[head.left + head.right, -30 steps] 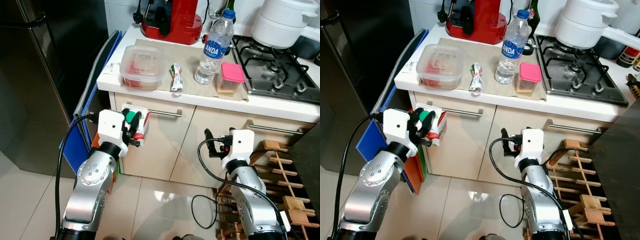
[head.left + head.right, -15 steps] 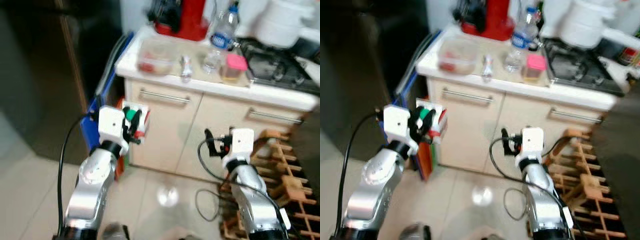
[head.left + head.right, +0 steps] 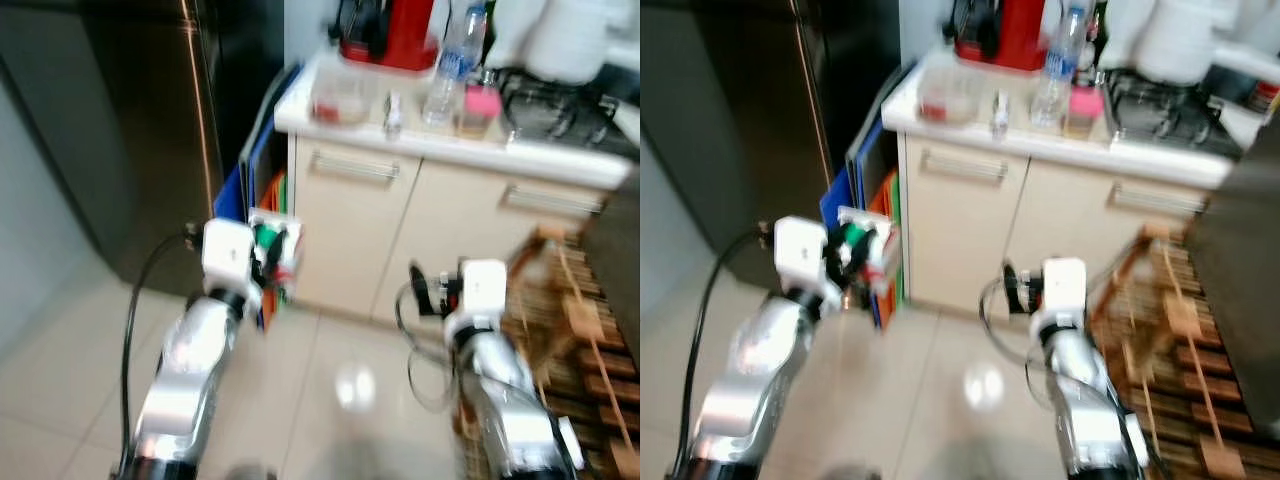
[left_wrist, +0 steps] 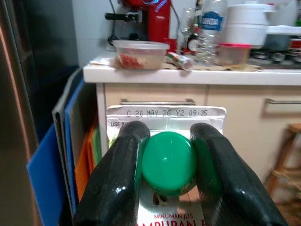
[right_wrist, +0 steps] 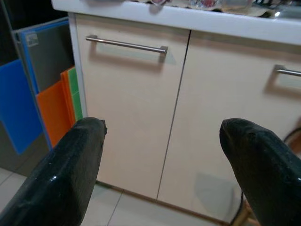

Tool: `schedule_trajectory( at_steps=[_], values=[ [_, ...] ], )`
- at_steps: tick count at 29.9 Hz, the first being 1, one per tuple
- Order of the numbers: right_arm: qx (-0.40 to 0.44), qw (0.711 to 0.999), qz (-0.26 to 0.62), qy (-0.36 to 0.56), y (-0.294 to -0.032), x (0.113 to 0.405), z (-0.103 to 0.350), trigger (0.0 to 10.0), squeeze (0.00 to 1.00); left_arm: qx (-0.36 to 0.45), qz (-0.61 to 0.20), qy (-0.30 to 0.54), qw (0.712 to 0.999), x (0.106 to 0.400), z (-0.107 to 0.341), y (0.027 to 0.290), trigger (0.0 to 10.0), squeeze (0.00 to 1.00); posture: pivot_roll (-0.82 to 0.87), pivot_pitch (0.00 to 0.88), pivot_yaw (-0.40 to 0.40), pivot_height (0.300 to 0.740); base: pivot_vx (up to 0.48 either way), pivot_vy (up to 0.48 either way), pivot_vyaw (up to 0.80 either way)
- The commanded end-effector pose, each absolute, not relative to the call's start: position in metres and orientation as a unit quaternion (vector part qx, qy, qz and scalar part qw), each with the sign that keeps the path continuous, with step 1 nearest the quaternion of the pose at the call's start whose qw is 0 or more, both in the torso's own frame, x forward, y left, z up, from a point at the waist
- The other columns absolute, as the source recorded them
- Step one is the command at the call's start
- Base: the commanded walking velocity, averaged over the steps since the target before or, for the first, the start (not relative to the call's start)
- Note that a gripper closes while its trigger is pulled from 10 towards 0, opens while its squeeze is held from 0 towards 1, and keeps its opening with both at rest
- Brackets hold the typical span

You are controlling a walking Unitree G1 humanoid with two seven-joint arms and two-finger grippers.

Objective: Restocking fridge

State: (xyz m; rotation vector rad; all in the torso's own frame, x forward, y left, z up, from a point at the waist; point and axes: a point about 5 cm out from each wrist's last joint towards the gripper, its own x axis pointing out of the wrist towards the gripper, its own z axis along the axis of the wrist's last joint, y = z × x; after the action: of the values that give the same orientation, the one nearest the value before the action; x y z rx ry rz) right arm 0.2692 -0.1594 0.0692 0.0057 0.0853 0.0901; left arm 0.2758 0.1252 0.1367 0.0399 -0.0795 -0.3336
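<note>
- The left end effector point(image 4: 164, 188), at centre left of the head view, was clamped around the green cap point(image 4: 168, 162) of a juice carton point(image 3: 275, 250), both fingers tight on it, holding the carton upright, probably to keep it from slipping in transit.
- The right end effector point(image 5: 164, 155) stood wide open and empty, facing the cream cupboard doors point(image 5: 131, 117), apparently kept free for the fridge door.
- The dark fridge point(image 3: 120, 120) filled the upper left of the frame, shut.
- On the worktop point(image 3: 440, 145), upper right, a food tub point(image 3: 338, 97), a water bottle point(image 3: 445, 55) and a pink-lidded jar point(image 3: 480, 108) waited, seemingly still to be stocked.
</note>
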Motion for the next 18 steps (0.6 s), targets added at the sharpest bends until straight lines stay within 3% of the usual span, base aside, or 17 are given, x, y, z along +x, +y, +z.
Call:
schedule_trajectory(
  at_steps=[1,8,18],
  values=[
    [-0.004,0.999,0.042,0.033,-0.1616,0.2720,0.0740,10.0,0.00,0.021,-0.167,-0.042,0.985,0.2765,0.1381,0.1254,0.0,0.00,0.02,0.000,-0.060,0.740,-0.270,0.000,0.00],
    [-0.004,0.998,0.043,0.034,-0.1607,0.2719,0.0723,10.0,0.00,0.029,-0.174,-0.059,0.983,0.2769,0.1422,0.1245,0.0,0.00,0.02,0.000,-0.057,0.740,-0.077,0.000,0.00],
    [-0.007,0.998,0.043,0.035,-0.1615,0.2732,0.0711,10.0,0.00,0.033,-0.197,-0.071,0.977,0.2756,0.1443,0.1189,0.0,0.00,0.01,0.000,-0.053,0.740,0.053,-0.457,0.00]
  ],
)
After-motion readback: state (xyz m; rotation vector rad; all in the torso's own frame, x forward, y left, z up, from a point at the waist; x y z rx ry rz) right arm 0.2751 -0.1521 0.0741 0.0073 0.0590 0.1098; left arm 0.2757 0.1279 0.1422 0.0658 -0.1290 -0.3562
